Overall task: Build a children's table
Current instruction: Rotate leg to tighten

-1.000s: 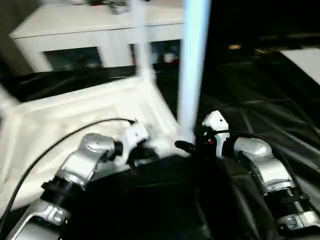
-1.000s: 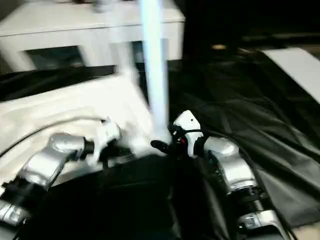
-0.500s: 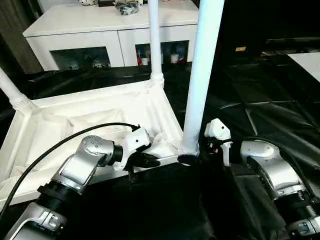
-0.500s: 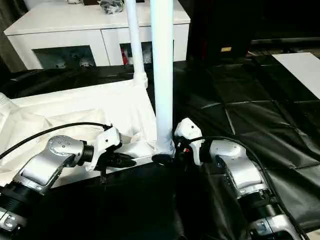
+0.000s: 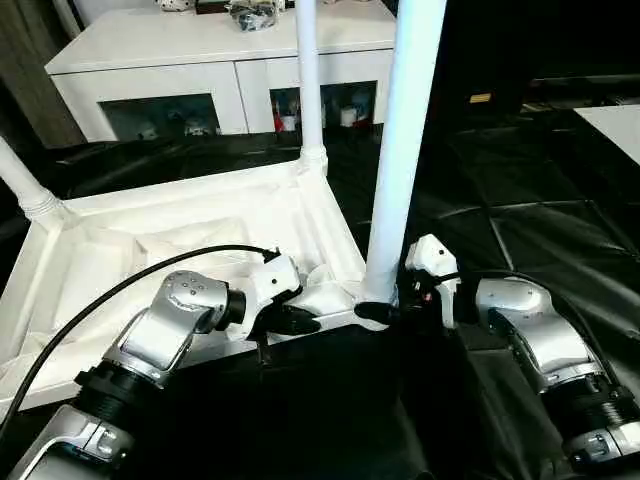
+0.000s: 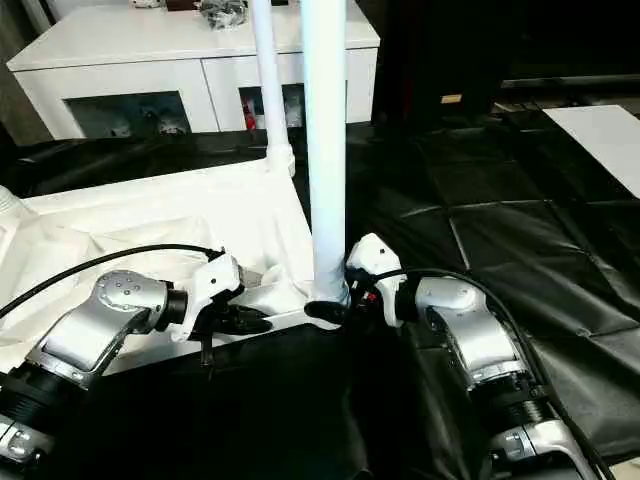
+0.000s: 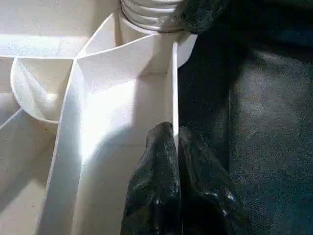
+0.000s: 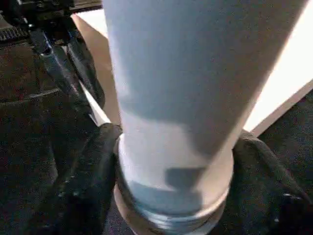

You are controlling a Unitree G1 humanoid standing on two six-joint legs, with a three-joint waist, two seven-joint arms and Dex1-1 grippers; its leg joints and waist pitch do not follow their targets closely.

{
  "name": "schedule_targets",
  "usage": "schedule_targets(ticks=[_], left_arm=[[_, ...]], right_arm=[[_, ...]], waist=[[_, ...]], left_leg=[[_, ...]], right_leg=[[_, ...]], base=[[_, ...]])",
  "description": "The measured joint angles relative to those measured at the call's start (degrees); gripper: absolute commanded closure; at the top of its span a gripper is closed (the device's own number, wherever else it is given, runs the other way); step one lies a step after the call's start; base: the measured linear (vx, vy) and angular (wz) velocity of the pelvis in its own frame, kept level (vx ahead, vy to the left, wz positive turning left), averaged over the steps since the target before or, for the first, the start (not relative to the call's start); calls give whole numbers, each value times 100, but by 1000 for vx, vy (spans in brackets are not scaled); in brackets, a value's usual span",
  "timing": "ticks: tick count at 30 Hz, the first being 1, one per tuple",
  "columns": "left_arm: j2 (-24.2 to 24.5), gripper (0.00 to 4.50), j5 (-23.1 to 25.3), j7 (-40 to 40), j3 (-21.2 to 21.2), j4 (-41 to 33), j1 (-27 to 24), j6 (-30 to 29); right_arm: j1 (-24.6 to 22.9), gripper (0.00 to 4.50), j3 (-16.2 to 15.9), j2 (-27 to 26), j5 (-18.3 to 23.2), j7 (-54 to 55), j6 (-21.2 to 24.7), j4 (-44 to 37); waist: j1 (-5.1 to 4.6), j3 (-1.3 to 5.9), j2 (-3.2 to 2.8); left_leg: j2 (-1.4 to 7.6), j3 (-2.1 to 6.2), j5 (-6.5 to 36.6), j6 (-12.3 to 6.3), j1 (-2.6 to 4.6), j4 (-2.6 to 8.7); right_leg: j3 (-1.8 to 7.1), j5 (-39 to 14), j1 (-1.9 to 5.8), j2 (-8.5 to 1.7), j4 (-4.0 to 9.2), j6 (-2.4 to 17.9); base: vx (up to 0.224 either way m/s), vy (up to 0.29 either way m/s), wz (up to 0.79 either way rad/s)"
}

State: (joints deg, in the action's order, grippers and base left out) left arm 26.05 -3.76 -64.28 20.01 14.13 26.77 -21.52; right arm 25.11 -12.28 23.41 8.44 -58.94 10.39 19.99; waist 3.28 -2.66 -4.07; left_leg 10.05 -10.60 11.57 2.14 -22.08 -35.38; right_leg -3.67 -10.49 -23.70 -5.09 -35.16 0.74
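Observation:
The white children's table (image 5: 150, 230) lies upside down on a black sheet, ribbed underside up. Three legs stand up from it: one at the near right corner (image 5: 400, 150), one at the far right corner (image 5: 310, 80), and one at the far left (image 5: 25, 185). My left gripper (image 5: 300, 322) is shut on the thin near rim (image 7: 174, 88), just left of the near leg. Its fingers (image 7: 156, 186) pinch the rim from both sides. My right gripper (image 5: 378, 312) is shut on the base of the near leg (image 8: 171, 98), one finger (image 8: 83, 181) on each side.
A white cabinet with glass doors (image 5: 220, 60) stands behind the table, small items on top. The black sheet (image 5: 520, 210) covers the floor to the right. A white slab (image 5: 615, 120) shows at the right edge. A black cable (image 5: 120, 285) arcs over my left forearm.
The head camera swung and has settled. My right gripper has edged slightly in against the leg's base. The left gripper holds the rim as before.

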Motion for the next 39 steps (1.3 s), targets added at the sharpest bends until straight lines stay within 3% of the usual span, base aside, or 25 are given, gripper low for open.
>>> schedule_targets(ticks=[10, 18, 23, 28, 31, 39], left_arm=[[-89, 450, 18, 261, -86, 91, 21, -158], [-1377, 450, 287, 2024, -277, 1197, 747, -582], [-2019, 450, 450, 2976, -286, 1969, 1184, -408], [-2108, 450, 520, 3121, -303, 2180, 1271, -265], [-2098, 450, 514, 3115, -303, 2164, 1267, -263], [-1672, 450, 449, 2657, -350, 1859, 1049, -95]], right_arm=[[-23, 177, 156, -416, 29, 543, 30, 211], [322, 178, 850, -1443, -377, 3357, 214, 937], [787, 178, 1173, -2034, -615, 5122, 195, 1583], [1043, 178, 1255, -2151, -678, 5332, -13, 2048], [1018, 108, 1353, -2181, -635, 5250, -121, 2055], [859, 51, 1241, -2111, -386, 4347, -248, 1858]], waist=[[-64, 2, 2], [-136, 4, 1], [-132, 16, -18], [-145, 24, -30], [-144, 23, -29], [-307, 21, -33]], left_leg=[[1, 2, 2, 3, 5, -10], [-12, 2, 11, 20, 19, -27], [-14, 4, 11, 20, 26, -26], [-15, 5, 11, 19, 25, -25], [-14, 7, 11, 19, 20, -25], [-11, 19, 11, 19, 5, -15]], right_leg=[[0, 1, 3, 0, -14, 0], [2, 19, 41, -15, 6, 9], [1, 23, 60, -18, 14, 3], [0, 23, 66, -18, 21, 3], [-3, 23, 64, -18, 21, 3], [-15, 30, 41, -15, 25, -16]], base=[[0, 0, 0], [0, 0, 0], [0, 0, 0], [0, 0, 0], [0, 0, 0], [0, 0, 0]])
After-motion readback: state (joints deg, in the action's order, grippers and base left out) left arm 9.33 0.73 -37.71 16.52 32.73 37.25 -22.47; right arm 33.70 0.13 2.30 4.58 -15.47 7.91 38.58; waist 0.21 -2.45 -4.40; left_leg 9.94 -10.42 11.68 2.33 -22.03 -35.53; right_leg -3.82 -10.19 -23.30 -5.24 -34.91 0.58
